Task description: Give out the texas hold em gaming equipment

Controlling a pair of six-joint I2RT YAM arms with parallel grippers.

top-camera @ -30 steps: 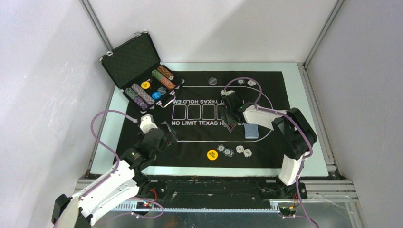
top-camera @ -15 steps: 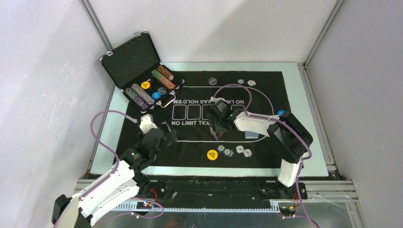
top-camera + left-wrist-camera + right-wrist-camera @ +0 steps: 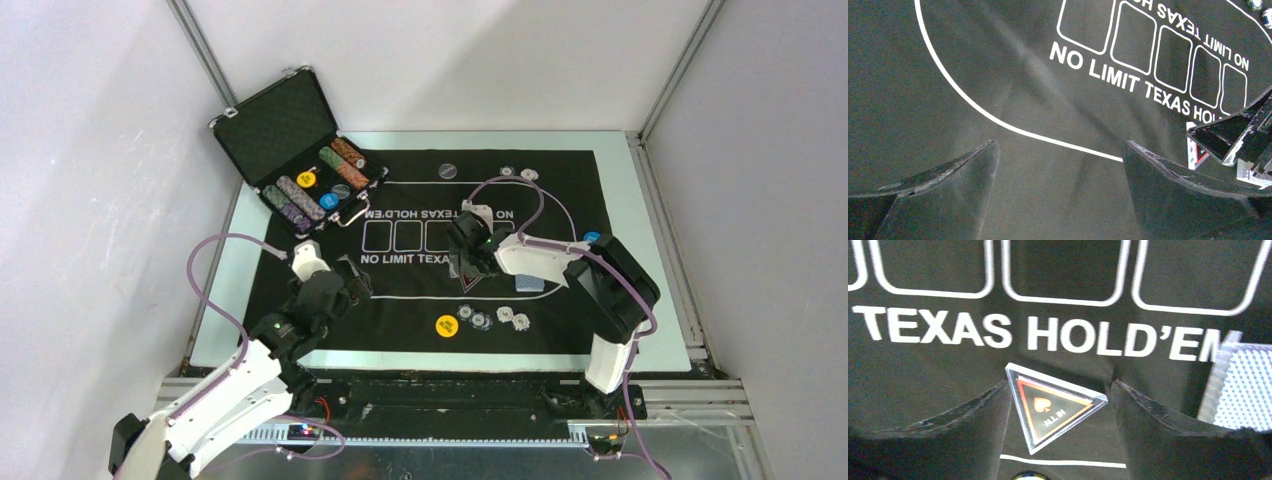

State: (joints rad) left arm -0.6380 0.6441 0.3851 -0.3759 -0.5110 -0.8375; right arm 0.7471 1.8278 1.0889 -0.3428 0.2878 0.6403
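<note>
Bracketing the triangle marker with the right gripper: one finger at each of two corners, touching or just off. Cannot tell whether clenched on it or let go. Marker red-black with a clear border, lying face-up on the mat, just below the white "TEXAS HOLD'EM" lettering; spade and "ALL IN" legible. Playing cards, blue-backed, on the mat just beside one finger, apart from the marker.

Left gripper: released, jaws spread wide, nothing between them. Hovers over bare mat by the curved white line at the near-left, well apart from the marker.

Farther out, from the top view:
- Near edge of mat: yellow disc, with four small chips in a loose row beside it.
- Far edge of mat: two small chips side by side; dark disc near them.
- Right side of mat: blue disc, close to the right arm.
- Far-left corner of counter: case, lid open and upright, rows of chips inside along with one yellow and one blue round piece.
</note>
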